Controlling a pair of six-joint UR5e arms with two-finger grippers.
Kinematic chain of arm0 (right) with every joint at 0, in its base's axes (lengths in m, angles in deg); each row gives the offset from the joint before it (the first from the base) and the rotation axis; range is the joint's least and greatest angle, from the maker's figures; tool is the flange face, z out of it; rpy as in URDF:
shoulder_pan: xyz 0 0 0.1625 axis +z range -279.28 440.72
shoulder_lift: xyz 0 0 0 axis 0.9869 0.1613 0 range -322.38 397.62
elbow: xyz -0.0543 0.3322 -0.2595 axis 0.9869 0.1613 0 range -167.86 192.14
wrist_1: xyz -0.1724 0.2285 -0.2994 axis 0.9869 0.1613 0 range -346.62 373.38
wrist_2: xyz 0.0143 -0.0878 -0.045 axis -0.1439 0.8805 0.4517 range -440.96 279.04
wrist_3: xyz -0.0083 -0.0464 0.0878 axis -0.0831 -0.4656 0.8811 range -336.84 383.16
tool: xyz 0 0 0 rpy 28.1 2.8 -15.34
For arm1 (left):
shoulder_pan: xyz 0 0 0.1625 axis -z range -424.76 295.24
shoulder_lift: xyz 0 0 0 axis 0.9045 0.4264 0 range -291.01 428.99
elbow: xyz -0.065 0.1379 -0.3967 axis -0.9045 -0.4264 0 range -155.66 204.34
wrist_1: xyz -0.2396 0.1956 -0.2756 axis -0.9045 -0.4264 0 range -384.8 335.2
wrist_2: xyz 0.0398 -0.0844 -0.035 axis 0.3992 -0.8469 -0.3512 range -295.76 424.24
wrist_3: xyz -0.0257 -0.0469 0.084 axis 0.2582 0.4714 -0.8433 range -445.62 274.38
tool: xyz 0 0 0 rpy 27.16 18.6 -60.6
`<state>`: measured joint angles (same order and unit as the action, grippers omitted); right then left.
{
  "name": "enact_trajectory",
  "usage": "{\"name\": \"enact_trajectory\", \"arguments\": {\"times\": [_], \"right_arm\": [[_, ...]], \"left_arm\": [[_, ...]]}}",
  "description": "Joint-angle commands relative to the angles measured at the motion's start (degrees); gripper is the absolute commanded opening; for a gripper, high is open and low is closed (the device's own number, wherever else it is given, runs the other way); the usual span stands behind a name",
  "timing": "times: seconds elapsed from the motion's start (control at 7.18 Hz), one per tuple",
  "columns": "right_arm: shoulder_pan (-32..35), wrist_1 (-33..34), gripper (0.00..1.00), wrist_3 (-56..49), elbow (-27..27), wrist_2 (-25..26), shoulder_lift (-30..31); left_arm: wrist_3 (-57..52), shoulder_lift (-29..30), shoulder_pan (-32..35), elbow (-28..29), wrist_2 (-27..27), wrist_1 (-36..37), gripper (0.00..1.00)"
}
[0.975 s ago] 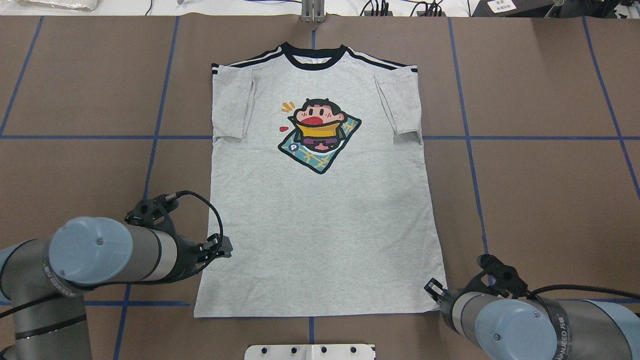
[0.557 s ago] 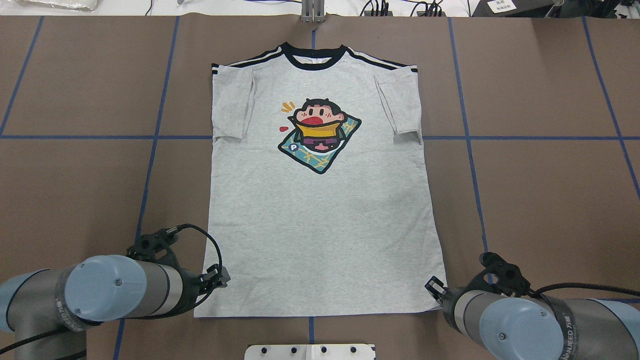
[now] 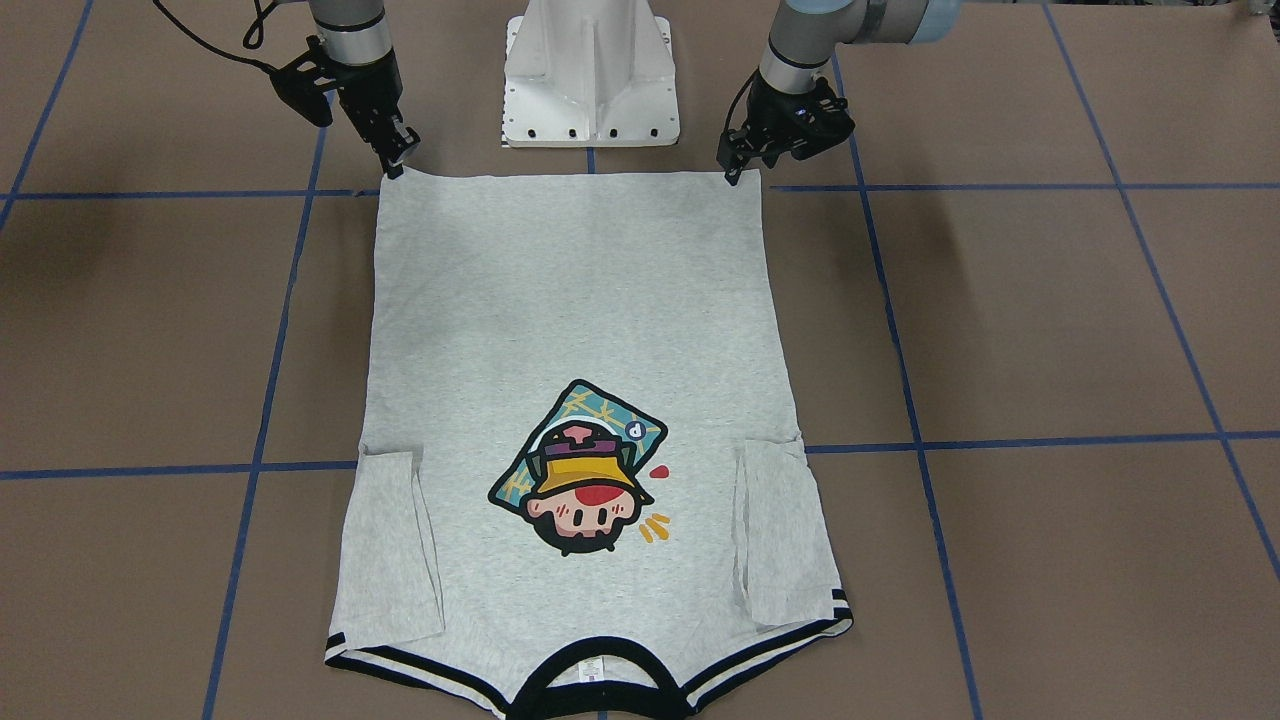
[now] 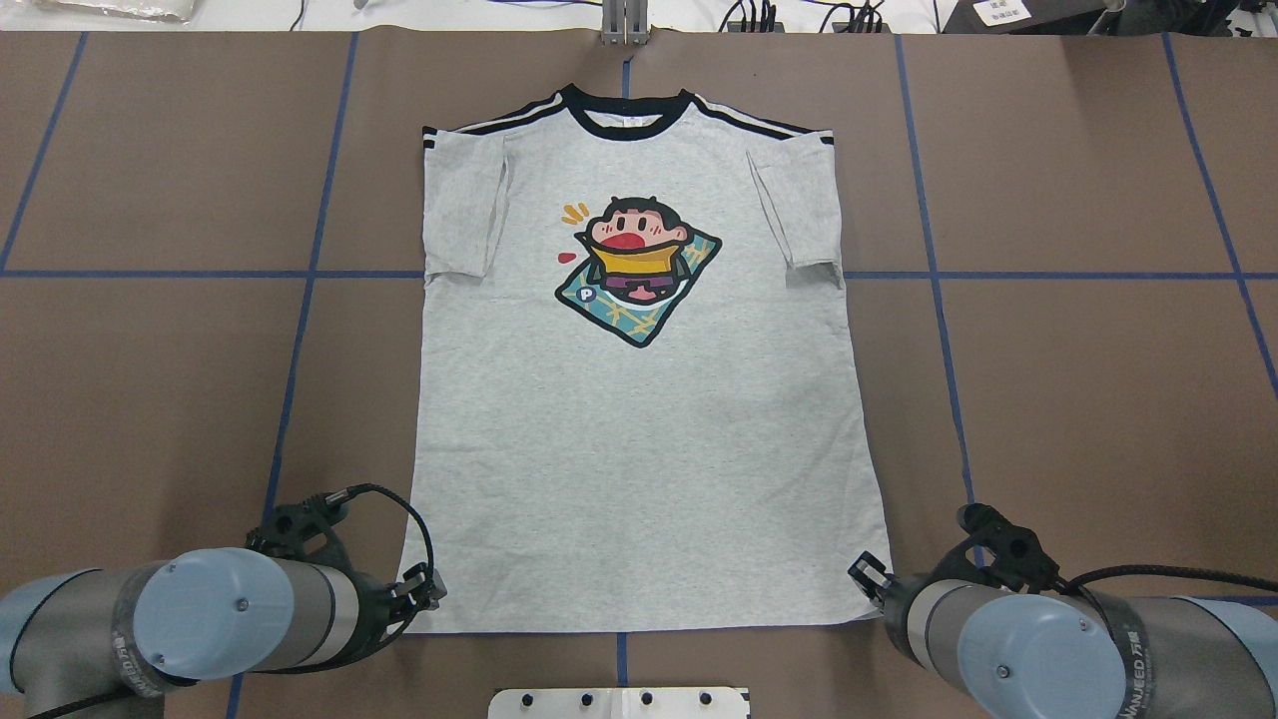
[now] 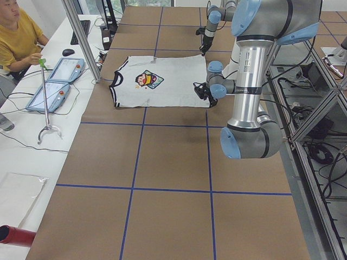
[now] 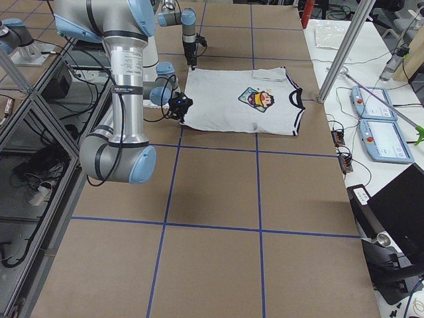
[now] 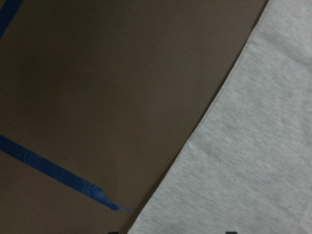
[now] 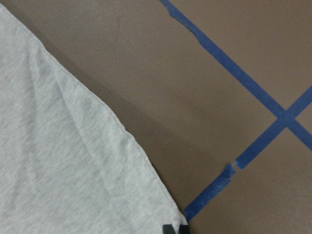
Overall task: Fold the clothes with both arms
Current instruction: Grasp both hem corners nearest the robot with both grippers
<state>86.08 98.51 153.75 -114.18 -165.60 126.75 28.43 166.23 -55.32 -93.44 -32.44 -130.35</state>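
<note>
T-shirt [image 3: 570, 300] flat, left fingers [image 3: 738, 160] and right fingers [image 3: 392, 150] at its hem corners, their opening unclear.

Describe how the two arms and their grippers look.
Both the left arm and the right arm are silver-grey tubes with light-blue joint caps and black bands bearing white lettering. Black cables loop to each wrist. The left gripper and right gripper are black, two-fingered.
</note>
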Motion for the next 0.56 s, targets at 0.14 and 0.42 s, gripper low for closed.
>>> {"name": "enact_trajectory", "arguments": {"times": [0.14, 0.42], "right_arm": [[0.0, 0.0, 0.00, -0.1, -0.1, 0.0, 0.0], [0.0, 0.0, 0.00, -0.1, -0.1, 0.0, 0.0]], "left_arm": [[0.0, -0.1, -0.4, 0.3, 0.0, -0.1, 0.66], [0.0, -0.1, -0.3, 0.7, 0.0, 0.0, 0.65]]}}
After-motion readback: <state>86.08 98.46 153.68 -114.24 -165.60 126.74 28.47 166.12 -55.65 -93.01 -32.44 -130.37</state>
